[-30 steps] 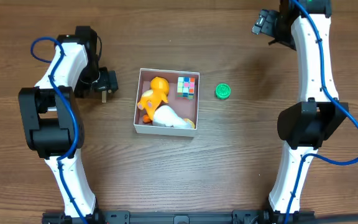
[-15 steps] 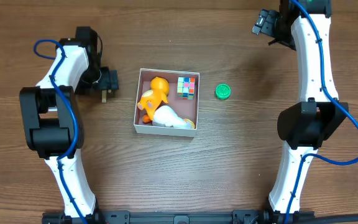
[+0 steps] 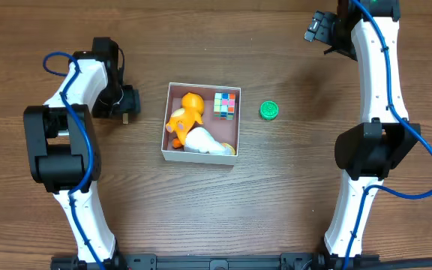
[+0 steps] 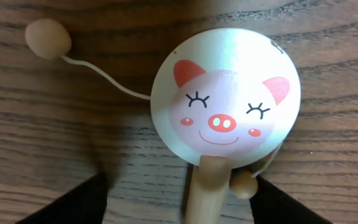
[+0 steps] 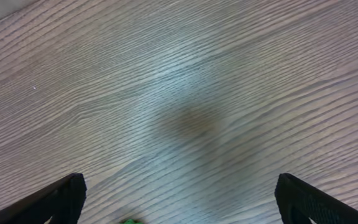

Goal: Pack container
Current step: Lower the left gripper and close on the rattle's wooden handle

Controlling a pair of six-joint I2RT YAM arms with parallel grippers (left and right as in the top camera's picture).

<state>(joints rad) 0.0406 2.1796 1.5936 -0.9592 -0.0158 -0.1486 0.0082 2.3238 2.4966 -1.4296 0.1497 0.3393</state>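
The container (image 3: 166,150) is a white-walled square box at the table's middle. It holds an orange toy (image 3: 184,112), a multicoloured cube (image 3: 225,104) and a white toy (image 3: 205,139). A green round cap (image 3: 269,111) lies just right of it. My left gripper (image 3: 128,101) hangs left of the box over a wooden pig-face drum toy (image 4: 225,102). The gripper (image 4: 179,186) is open, with the toy's handle (image 4: 205,193) between the fingers (image 4: 73,205), not touching them. My right gripper (image 3: 319,28) is open and empty at the far right (image 5: 179,199).
The drum toy's string bead (image 4: 47,37) lies off to its upper left, and a second bead (image 4: 244,183) rests against the handle. A sliver of the green cap (image 5: 129,221) shows at the bottom edge of the right wrist view. Bare wood surrounds the box.
My left gripper has shifted slightly over the drum toy. The right arm and the things in the box have not moved.
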